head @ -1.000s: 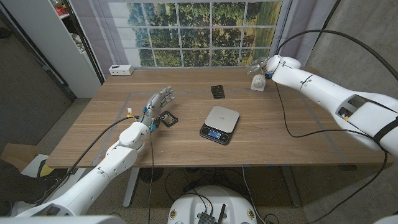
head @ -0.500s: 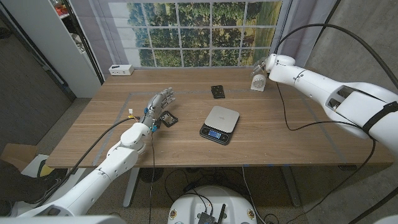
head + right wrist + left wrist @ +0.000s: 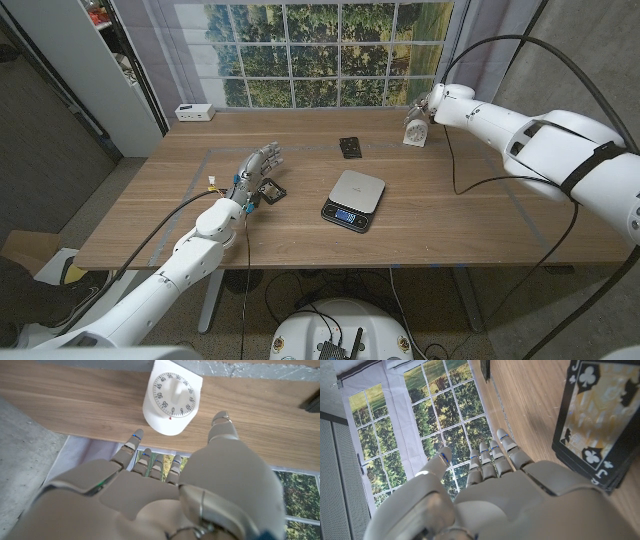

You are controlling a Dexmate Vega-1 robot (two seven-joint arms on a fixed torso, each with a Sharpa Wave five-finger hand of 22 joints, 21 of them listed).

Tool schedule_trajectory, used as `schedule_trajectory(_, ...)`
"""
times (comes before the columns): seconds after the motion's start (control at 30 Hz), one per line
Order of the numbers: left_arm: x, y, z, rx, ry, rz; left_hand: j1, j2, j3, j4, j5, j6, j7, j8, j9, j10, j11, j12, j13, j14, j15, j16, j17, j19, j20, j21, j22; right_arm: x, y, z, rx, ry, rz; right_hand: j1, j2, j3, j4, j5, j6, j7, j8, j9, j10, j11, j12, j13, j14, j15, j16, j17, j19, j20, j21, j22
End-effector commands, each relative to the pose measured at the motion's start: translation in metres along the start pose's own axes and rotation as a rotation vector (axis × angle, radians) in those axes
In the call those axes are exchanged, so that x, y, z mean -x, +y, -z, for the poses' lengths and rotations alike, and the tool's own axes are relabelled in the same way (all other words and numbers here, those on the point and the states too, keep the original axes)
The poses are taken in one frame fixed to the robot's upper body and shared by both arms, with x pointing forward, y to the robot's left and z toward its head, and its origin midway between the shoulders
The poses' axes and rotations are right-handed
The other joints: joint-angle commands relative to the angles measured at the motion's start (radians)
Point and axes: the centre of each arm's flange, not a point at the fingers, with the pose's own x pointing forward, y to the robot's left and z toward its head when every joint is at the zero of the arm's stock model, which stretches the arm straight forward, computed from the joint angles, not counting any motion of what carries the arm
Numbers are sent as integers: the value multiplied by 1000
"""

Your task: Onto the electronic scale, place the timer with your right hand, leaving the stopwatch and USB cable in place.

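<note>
Reaching right hand [image 3: 165, 485], fingers [image 3: 131, 445] spread | white round-dial timer [image 3: 172, 396] | wooden table [image 3: 470, 215]

- Timer [image 3: 172, 397] — its white dial carries numbers around the rim; 0, 5, 10, 15, 50 and 55 can be read.
- Card [image 3: 592, 420] on the bench — a "J" with a club sign at two corners.
- Scale [image 3: 354, 196] display — too small to read.
</note>
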Motion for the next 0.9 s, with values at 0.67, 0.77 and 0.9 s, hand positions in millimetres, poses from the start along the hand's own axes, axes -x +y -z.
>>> schedule_trajectory(0.67, -2, -1, -1, -11, 16, -12, 3, 2, 0, -6, 3, 16, 5, 9, 5, 14, 2, 6, 6, 14, -3, 8, 3, -4, 3, -5, 3, -7, 5, 31, -28, -23, 71, 44, 7, 10, -8, 80, 117, 4, 36, 8, 211, -42, 93, 46, 217, -164, 83, 42, 86, -27, 6, 1)
schedule_trajectory(0.77, -3, 0, -2, -13, 18, -12, 3, 2, -1, -6, 3, 18, 5, 10, 5, 14, 2, 7, 6, 14, 0, 7, 3, -4, 3, -6, 3, -8, 8, 32, -30, -26, 69, 44, 8, 8, -6, 83, 121, 1, 36, 8, 227, -55, 99, 50, 231, -171, 92, 47, 94, -30, 7, 2)
schedule_trajectory(0.9, -4, 0, -2, -14, 16, -9, 2, 2, -1, -6, 3, 19, 6, 10, 5, 16, 2, 7, 7, 13, -1, 7, 3, -4, 4, -6, 3, -8, 14, 32, -39, -27, 62, 51, 11, 8, -6, 89, 134, 2, 38, 8, 246, -59, 107, 55, 250, -179, 104, 54, 104, -32, 7, 2)
